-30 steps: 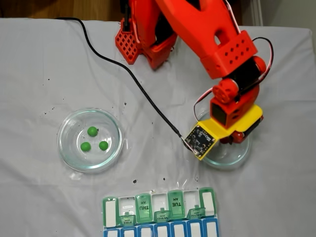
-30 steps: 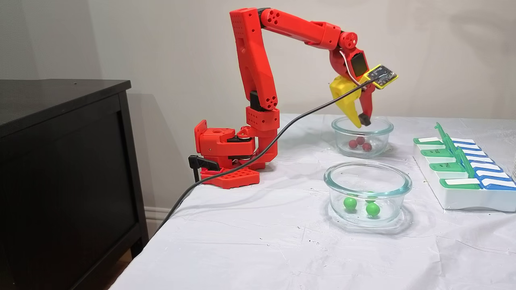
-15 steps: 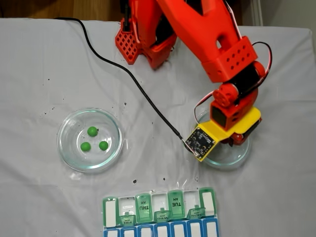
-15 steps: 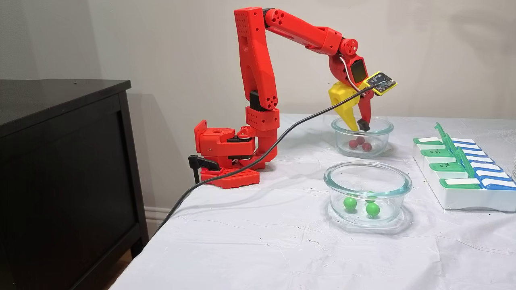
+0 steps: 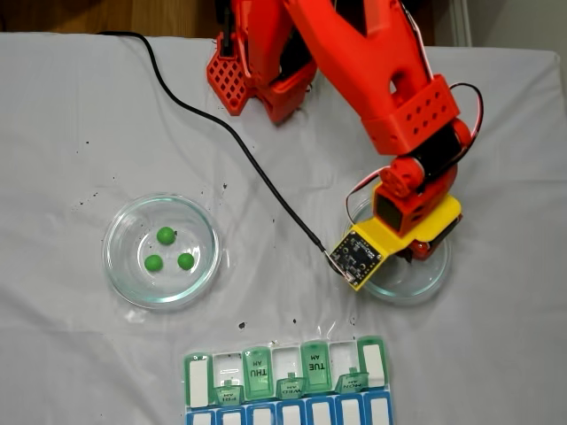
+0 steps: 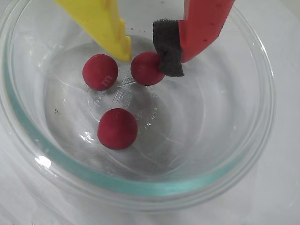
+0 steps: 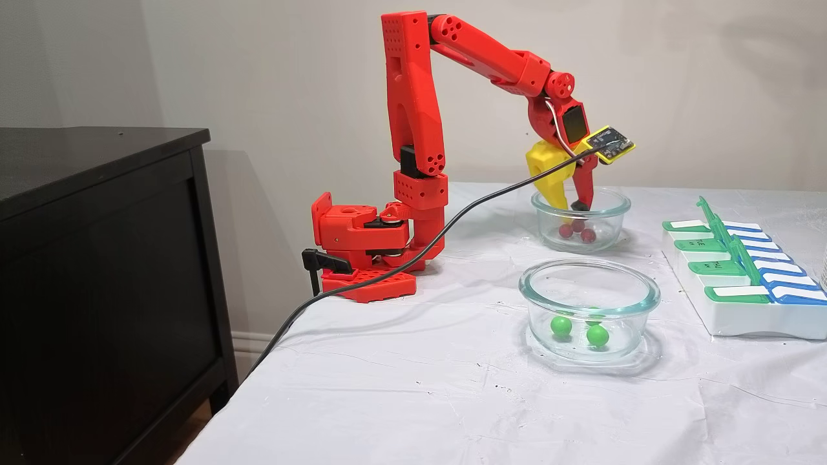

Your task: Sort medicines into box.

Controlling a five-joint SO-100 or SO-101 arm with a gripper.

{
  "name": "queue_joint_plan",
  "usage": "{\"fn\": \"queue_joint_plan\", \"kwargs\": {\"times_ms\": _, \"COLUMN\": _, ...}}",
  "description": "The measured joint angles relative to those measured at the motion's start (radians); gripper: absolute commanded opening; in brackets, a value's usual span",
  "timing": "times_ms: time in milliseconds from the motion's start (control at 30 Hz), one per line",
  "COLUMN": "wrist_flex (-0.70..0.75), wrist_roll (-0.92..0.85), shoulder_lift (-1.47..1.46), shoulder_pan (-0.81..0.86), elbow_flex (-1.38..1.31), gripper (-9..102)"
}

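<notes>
Wrist view is showing the tool (image 6: 147,58) reaching down into a clear glass dish (image 6: 140,185), its yellow finger (image 6: 101,21) and red finger (image 6: 201,23) sitting spread on either side of one red ball (image 6: 146,68). The black foam pad (image 6: 168,47) is touching that ball; whether the yellow tip is touching it is hard to tell. Two more red balls (image 6: 100,71) (image 6: 117,128) are lying loose on the dish floor. Both fingers are running out of the picture at the top. In a fixed view from above, the wrist is hiding most of this dish (image 5: 416,282), while three green balls (image 5: 166,235) are lying in a second dish (image 5: 120,266) on the desk (image 5: 71,133). The box (image 5: 257,372) is being cut off by the lower edge there.
</notes>
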Motion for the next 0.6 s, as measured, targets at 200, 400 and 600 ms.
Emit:
{"fn": "queue_joint_plan", "kwargs": {"times_ms": 200, "wrist_flex": -0.011, "wrist_roll": 0.0, "shoulder_lift": -0.002, "shoulder_pan": -0.014, "elbow_flex": 0.017, "gripper": 12}}
{"fn": "queue_joint_plan", "kwargs": {"times_ms": 400, "wrist_flex": -0.035, "wrist_roll": 0.0, "shoulder_lift": -0.037, "shoulder_pan": -0.025, "elbow_flex": 0.02, "gripper": 10}}
{"fn": "queue_joint_plan", "kwargs": {"times_ms": 600, "wrist_flex": -0.037, "wrist_roll": 0.0, "shoulder_lift": -0.04, "shoulder_pan": -0.025, "elbow_flex": 0.02, "gripper": 8}}
